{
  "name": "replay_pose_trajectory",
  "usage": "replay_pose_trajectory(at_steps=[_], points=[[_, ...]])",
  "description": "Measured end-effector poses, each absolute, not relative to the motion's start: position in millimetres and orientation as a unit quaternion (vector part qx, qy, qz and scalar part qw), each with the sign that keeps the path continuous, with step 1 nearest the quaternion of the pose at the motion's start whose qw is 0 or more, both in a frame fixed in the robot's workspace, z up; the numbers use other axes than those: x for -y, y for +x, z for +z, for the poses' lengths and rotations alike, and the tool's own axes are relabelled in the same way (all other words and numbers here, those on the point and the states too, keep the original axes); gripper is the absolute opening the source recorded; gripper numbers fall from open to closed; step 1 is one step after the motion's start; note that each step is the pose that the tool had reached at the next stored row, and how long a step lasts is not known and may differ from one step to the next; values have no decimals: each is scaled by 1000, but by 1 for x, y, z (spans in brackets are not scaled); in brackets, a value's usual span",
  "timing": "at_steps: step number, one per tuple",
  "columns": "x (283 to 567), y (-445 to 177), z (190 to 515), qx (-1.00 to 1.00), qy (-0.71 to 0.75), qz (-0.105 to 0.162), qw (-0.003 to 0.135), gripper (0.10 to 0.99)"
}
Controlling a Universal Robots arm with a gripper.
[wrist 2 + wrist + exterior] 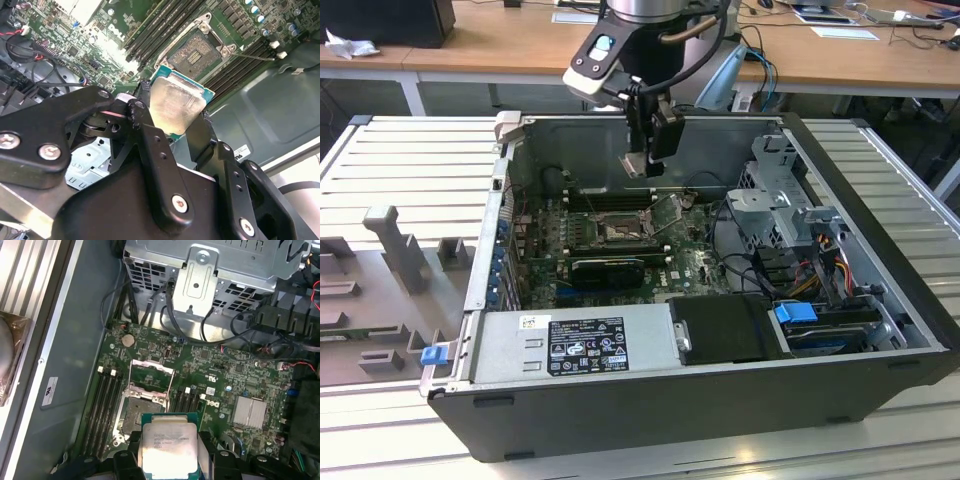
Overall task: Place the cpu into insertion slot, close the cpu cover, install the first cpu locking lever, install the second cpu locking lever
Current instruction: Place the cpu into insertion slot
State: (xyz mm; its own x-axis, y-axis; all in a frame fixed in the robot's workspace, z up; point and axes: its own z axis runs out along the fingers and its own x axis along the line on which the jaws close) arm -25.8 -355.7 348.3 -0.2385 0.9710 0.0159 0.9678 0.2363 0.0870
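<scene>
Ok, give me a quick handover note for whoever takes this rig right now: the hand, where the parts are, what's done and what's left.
Hand: shut on the cpu, gripping it by its edges above the motherboard inside the open computer case.
Insertion slot: empty and uncovered, below the cpu and apart from it.
Cpu cover: swung open at the slot's edge.
Done: cpu is in the grasp, over the board.
Left: cpu not yet seated, cover not closed, neither locking lever latched.

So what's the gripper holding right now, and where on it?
The gripper holds the cpu, its fingers clamped on two opposite edges, clear of the insertion slot.
</scene>
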Motion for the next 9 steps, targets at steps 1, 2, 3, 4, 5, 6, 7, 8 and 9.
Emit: replay_pose_trajectory(at_steps=[1,2,3,4,5,6,7,8,9], points=[[356,-26,348,-784,620,39,21,529],[356,-26,348,-782,622,39,21,529],[356,-26,348,-781,623,39,21,529],[356,-26,348,-779,625,39,21,529],[356,-26,348,-777,628,39,21,529],[356,-26,348,-776,629,39,21,529],[356,-26,348,-775,630,39,21,529],[356,-26,348,-773,632,39,21,529],[356,-26,348,-772,634,39,21,529]])
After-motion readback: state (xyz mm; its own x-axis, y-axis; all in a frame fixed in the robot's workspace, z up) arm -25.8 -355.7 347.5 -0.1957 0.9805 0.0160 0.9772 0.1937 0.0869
